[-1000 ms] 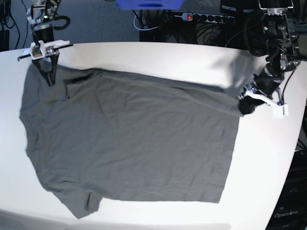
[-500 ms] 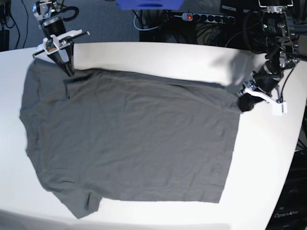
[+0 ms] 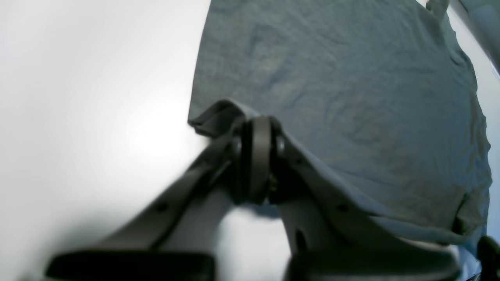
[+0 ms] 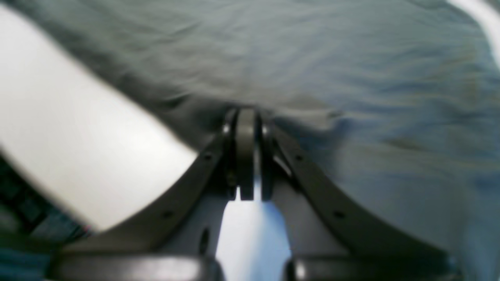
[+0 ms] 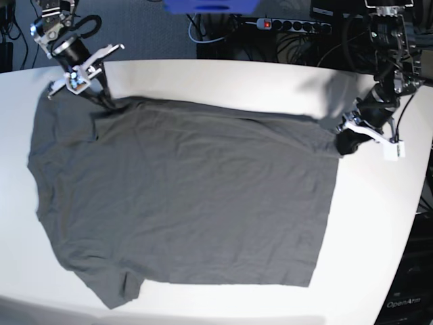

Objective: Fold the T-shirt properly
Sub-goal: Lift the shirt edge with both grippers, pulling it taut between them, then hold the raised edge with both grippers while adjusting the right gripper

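T-shirt (image 5: 183, 196), a plain dark grey one of thin soft cloth with short sleeves, is lying spread out flat on the big white table (image 5: 223, 78). It is covering most of the middle of the table, with its far edge near both arms.

The left gripper (image 3: 256, 132), made of dark plastic, is sitting at the far corner of the hem. Its jaws are pinched tight together, and a little fold of grey cloth is bunching up right at the tips, so it seems to be holding that corner.

The right gripper (image 4: 245, 125) is raised above the table at the far edge, close to the sleeve. Its jaws are squeezed together too. That wrist picture is blurry, so I cannot tell if any cloth is caught between them.

Things could be going wrong from here. If the right gripper is only touching the cloth and not holding it, one side will be lifting while the other is staying down, and the shirt will be folding crooked. The thin cloth could also be slipping out of a small pinch. If both arms are pulling apart too hard, the shirt may be stretching or sliding across the smooth table.
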You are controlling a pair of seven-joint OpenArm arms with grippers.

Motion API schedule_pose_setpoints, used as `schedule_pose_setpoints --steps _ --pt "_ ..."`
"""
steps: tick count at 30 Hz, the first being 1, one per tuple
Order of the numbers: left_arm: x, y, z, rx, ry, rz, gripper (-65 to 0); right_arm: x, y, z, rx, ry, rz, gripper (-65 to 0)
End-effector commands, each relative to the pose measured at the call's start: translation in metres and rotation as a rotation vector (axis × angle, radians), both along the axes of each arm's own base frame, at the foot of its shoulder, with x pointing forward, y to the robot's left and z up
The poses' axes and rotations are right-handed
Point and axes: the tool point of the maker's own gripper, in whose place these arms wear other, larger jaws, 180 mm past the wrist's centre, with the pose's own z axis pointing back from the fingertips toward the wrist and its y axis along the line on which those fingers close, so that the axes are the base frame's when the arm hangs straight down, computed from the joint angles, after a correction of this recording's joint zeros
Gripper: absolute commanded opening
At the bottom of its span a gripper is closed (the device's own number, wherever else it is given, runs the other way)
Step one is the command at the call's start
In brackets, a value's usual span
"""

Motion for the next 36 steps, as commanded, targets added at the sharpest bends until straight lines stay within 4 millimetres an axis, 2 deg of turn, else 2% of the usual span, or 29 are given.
schedule_pose_setpoints --steps 1,8,11,17,20,29,33,36 --pt "0.007 0.002 0.014 0.003 -0.052 -0.003 -62.3 0.007 -0.002 0.012 0.004 -0.043 0.002 -64.1" --pt "0.007 0.002 0.015 0.004 -0.054 -0.002 -62.3 -0.002 0.0 -0.005 -0.141 0.005 0.087 -63.1" --pt "0.007 0.002 0.014 0.004 -0.052 -0.002 -62.3 -0.007 0.0 -0.012 -0.2 0.023 0.122 -59.1" --pt "0.007 0.002 0.014 0.004 -0.052 -0.002 -62.3 -0.014 -0.026 -0.024 -0.4 0.059 0.172 -58.9" --pt "0.007 0.002 0.014 0.003 -0.053 -0.001 -62.3 -0.012 -0.032 -0.023 -0.421 0.055 0.167 -58.9" --pt "0.007 0.002 0.014 0.002 -0.053 -0.002 -62.3 0.005 -0.038 0.01 -0.479 -0.035 0.155 -59.1" --pt "0.007 -0.001 0.013 -0.008 -0.053 0.001 -62.4 0.003 -0.039 0.003 -0.551 -0.017 0.196 -59.1" --pt "0.006 -0.003 0.012 -0.016 -0.053 0.005 -62.4 0.001 -0.031 -0.002 -0.55 -0.011 0.195 -59.1"
